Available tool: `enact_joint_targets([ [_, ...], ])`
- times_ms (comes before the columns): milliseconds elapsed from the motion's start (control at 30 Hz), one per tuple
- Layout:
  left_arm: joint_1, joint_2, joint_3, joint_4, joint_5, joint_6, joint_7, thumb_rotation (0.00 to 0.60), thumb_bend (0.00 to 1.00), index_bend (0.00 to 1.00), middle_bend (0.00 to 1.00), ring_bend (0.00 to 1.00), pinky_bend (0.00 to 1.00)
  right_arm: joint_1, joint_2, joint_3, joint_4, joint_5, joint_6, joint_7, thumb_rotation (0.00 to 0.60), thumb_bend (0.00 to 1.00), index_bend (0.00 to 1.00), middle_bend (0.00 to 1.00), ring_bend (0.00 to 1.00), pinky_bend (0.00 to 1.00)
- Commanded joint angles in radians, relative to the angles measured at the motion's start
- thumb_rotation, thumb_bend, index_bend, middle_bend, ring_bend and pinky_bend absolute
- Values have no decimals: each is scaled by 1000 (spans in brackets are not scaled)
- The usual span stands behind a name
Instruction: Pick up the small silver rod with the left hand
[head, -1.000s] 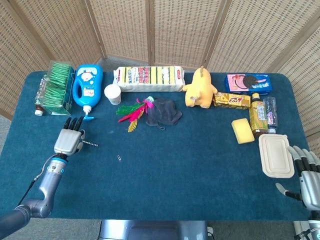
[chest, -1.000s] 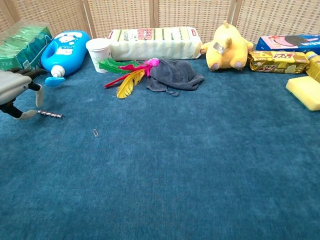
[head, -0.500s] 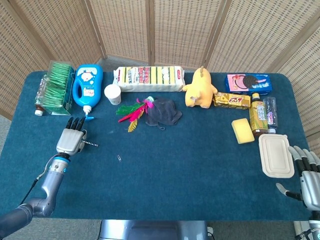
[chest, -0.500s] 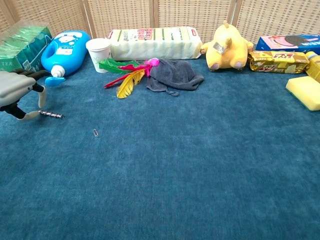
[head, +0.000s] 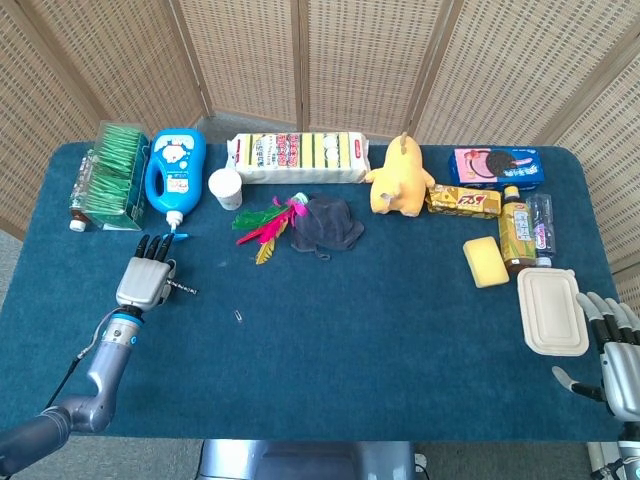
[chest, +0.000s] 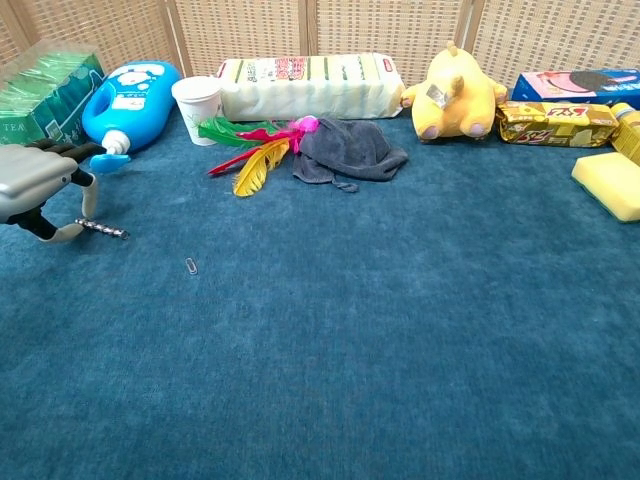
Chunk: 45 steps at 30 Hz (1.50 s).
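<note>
The small silver rod (head: 181, 288) (chest: 104, 229) lies flat on the blue tablecloth at the left. My left hand (head: 146, 279) (chest: 38, 188) hovers palm down over its left end. In the chest view the thumb and one curled finger (chest: 86, 192) straddle that end with a gap between them. The rod's right part sticks out past the hand and rests on the cloth. My right hand (head: 612, 349) sits off the table's near right corner with its fingers spread and nothing in them; the chest view does not show it.
A paper clip (head: 238, 316) (chest: 190, 265) lies just right of the rod. Behind the left hand stand a blue bottle (head: 175, 168) (chest: 131, 93), a green pack (head: 108, 172) and a white cup (chest: 196, 106). Feathers (chest: 248, 152) and a grey cloth (chest: 347, 150) lie mid-table.
The left hand has crept slightly forward and right, still open around the rod's left end. The rod itself has barely moved. The right hand is still.
</note>
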Motion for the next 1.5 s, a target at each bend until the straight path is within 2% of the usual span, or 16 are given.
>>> enact_joint_targets([
  [33, -1, -2, 1, -1, -2, 0, 9, 600, 647, 462, 0, 0, 0, 0, 1, 0, 0, -1, 1, 1, 600, 0, 0, 0, 0, 0],
  [467, -4, -12, 2, -4, -25, -5, 58, 600, 667, 493, 0, 0, 0, -1, 4, -3, -2, -8, 4, 9, 600, 0, 0, 0, 0, 0],
  [1033, -5, -21, 6, 2, -28, 8, 85, 600, 747, 533, 0, 0, 0, -1, 8, -8, -3, -20, 3, 27, 600, 0, 0, 0, 0, 0],
  [1267, -4, -3, 9, -19, -8, 32, 83, 600, 747, 537, 0, 0, 0, 0, 8, -8, -3, -23, 4, 31, 600, 0, 0, 0, 0, 0],
  [1500, 4, 55, 15, -92, 42, 100, 90, 600, 747, 537, 0, 0, 0, -3, 11, -10, -5, -31, 12, 38, 600, 0, 0, 0, 0, 0],
])
